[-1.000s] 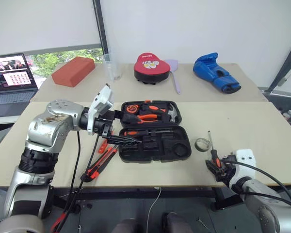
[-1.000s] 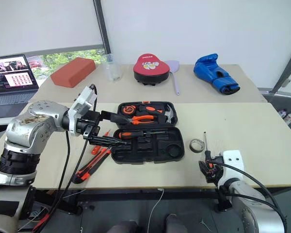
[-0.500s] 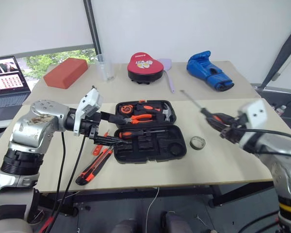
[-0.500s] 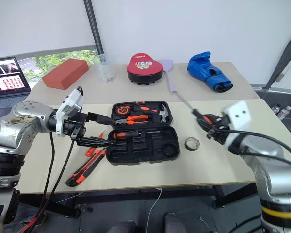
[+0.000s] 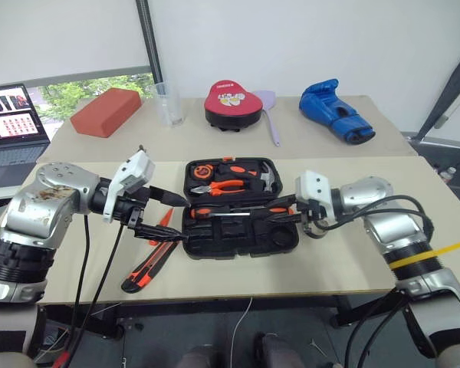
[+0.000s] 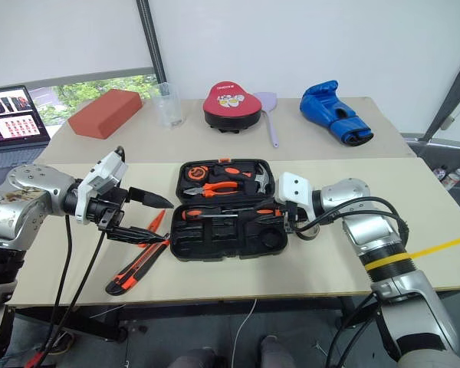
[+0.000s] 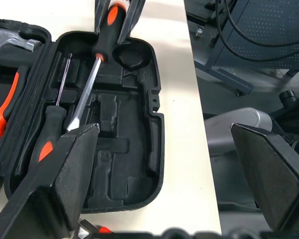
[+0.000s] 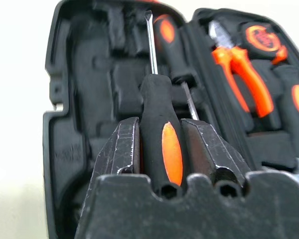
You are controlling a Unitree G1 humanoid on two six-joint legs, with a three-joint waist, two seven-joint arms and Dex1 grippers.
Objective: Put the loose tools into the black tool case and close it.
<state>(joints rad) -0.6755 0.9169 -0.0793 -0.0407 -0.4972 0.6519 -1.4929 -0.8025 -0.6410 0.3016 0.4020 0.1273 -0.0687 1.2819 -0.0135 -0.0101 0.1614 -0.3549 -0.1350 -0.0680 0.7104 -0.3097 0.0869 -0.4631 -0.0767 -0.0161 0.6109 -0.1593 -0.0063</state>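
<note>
Screwdriver (image 8: pixel 162 134) sits clamped in my right jaws over the open black tool case (image 5: pixel 241 207) on the beige desk (image 5: pixel 368 253); my left jaws stand wide beside it. A second desk (image 5: pixel 307 138) behind carries a blue boxing glove (image 5: pixel 333 113) against the white wall

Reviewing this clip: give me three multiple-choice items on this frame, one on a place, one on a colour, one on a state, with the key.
1. Where does the utility knife lie?
A. On the table left of the tool case
B. Inside the case
C. Beside the blue glove

2. What colour is the top of the round pad on the far table?
A. Blue
B. Red
C. Grey

3. What is the state of the right gripper?
A. Open and empty
B. Shut on the tape roll
C. Shut on a screwdriver

Key: 1 A, the knife rests on bare tabletop under the open left gripper; 2 B, the pad's top is plainly red; 3 C, the right wrist view shows both fingers clamping the black-and-orange handle over the case.
</note>
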